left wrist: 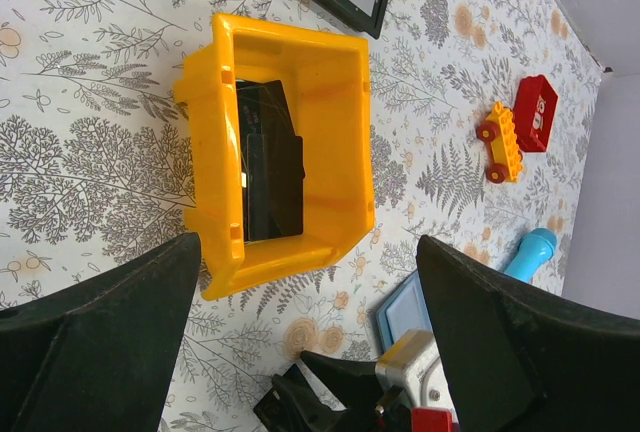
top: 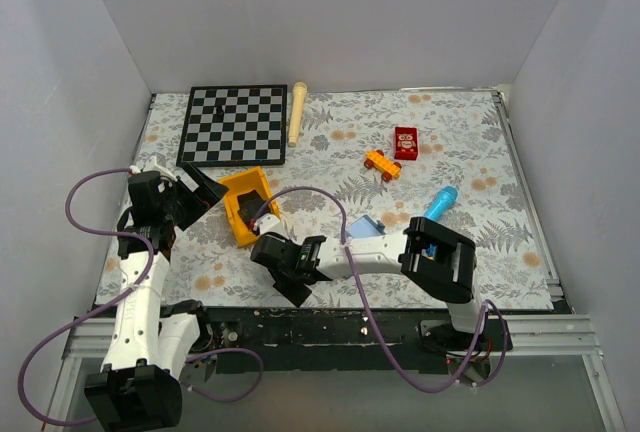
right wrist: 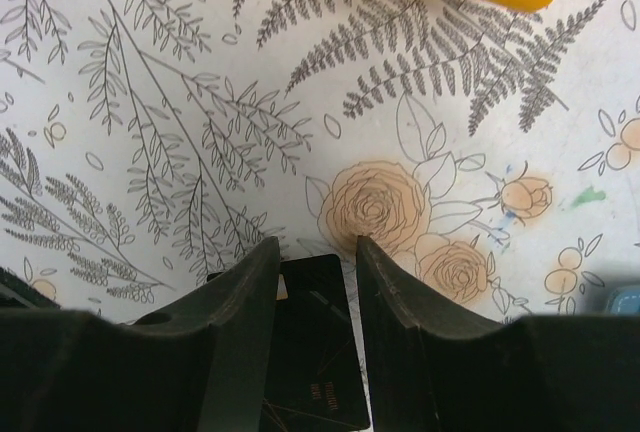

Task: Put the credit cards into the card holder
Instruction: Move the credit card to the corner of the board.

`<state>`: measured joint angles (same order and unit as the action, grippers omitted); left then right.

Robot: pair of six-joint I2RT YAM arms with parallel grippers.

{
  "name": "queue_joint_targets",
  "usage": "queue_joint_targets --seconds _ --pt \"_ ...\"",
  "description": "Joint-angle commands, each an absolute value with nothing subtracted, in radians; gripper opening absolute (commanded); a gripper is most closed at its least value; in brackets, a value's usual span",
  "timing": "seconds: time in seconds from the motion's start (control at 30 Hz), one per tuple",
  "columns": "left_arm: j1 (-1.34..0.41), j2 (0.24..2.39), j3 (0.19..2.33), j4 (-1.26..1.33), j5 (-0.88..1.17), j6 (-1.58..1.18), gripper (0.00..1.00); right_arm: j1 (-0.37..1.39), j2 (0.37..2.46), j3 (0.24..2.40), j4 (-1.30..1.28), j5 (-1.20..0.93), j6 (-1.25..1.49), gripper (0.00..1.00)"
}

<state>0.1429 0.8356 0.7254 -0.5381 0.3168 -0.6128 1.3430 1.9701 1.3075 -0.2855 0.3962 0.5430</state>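
One black credit card (right wrist: 312,352) lies on the floral cloth near the table's front edge, also seen as the credit card (top: 296,294) in the top view. My right gripper (right wrist: 318,248) reaches down over it with its left finger over the card's face. Another black credit card (left wrist: 270,167) rests inside a tipped yellow bin (left wrist: 330,102). The slate-blue card holder (top: 365,225) lies open to the right of the bin, partly hidden by the right arm. My left gripper (left wrist: 308,252) hovers wide open above the bin, holding nothing.
A chessboard (top: 233,124) and a cream peg (top: 297,112) lie at the back. A red box (top: 406,142), an orange toy car (top: 381,163) and a bright blue tube (top: 440,201) sit right of centre. White walls enclose the table.
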Motion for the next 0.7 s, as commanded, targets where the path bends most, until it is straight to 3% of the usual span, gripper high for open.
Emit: queue_joint_targets --seconds 0.0,0.67 --pt "0.149 0.822 0.726 -0.523 0.333 -0.611 0.89 1.371 1.956 1.241 -0.367 0.373 0.592 0.44" --pt "0.15 0.799 0.707 -0.525 0.341 -0.615 0.9 1.39 1.884 1.17 -0.382 0.394 0.638 0.44"
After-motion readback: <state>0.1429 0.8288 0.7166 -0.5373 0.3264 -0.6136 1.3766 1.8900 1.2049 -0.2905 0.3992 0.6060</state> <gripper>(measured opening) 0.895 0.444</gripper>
